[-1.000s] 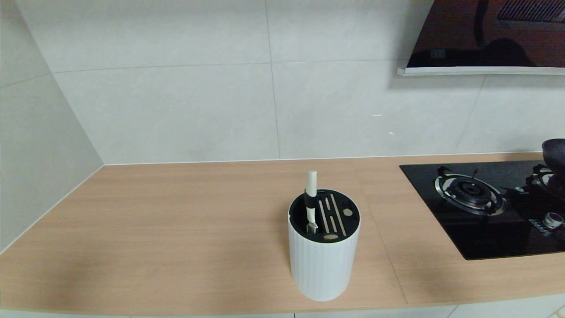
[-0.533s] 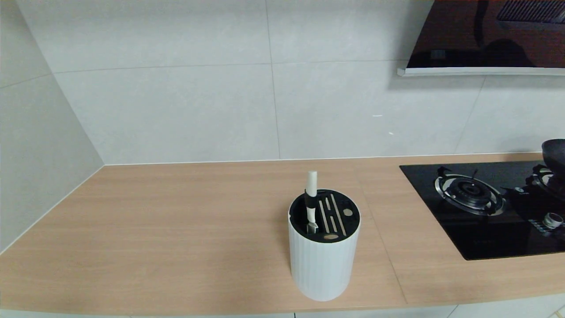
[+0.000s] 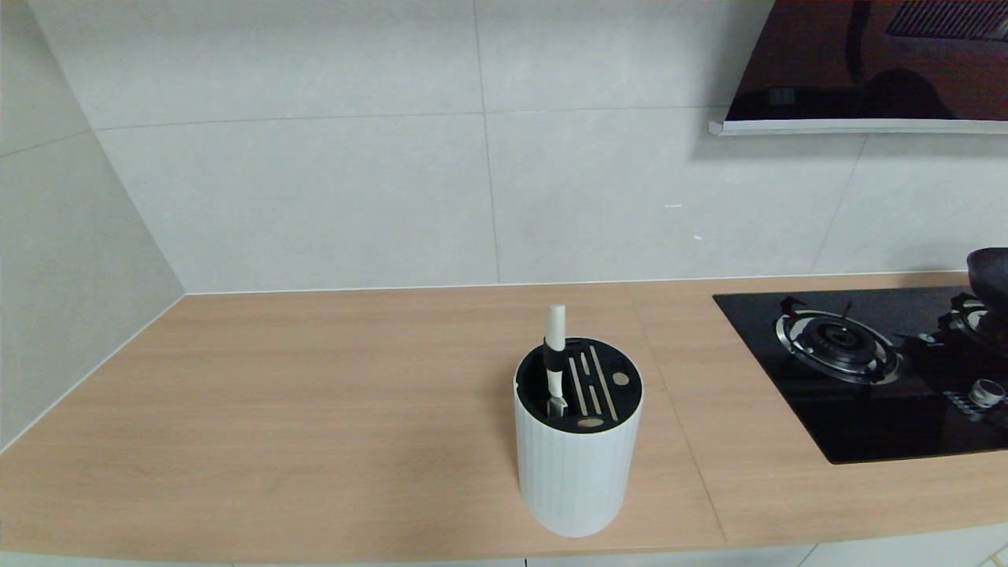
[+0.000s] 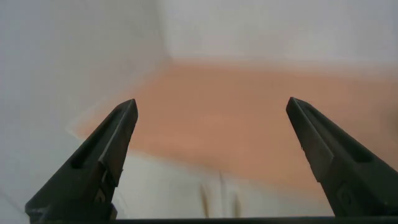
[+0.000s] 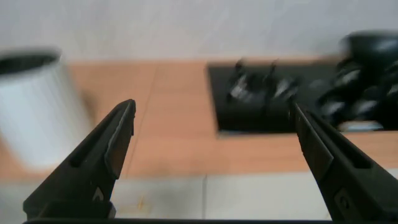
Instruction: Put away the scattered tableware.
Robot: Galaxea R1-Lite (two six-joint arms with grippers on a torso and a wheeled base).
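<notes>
The white-and-black-handled utensil (image 3: 555, 356), one only, stands upright, handle up, in the leftmost slot of the white ribbed cylindrical holder (image 3: 577, 472). That is where stowed tableware belongs, so the task looks finished or nearly so.

Nearest, both claws hang back short of the counter's near edge. The left gripper (image 4: 211, 102) is spread wide with nothing in it, and the right gripper (image 5: 212, 104) is the same. I take this for a parked pose, with nothing in hand.

The one holder sits close to the near edge of the light wooden countertop (image 3: 315, 394), right of centre, within easy reach of either arm. The long slots right of the utensil are unfilled. Farther right lies one black glass gas hob (image 3: 835, 425) with two burners in sight. One dark pot (image 3: 989, 272) sits on the farther-right burner. Behind all runs the grey tiled wall (image 3: 315, 197).
</notes>
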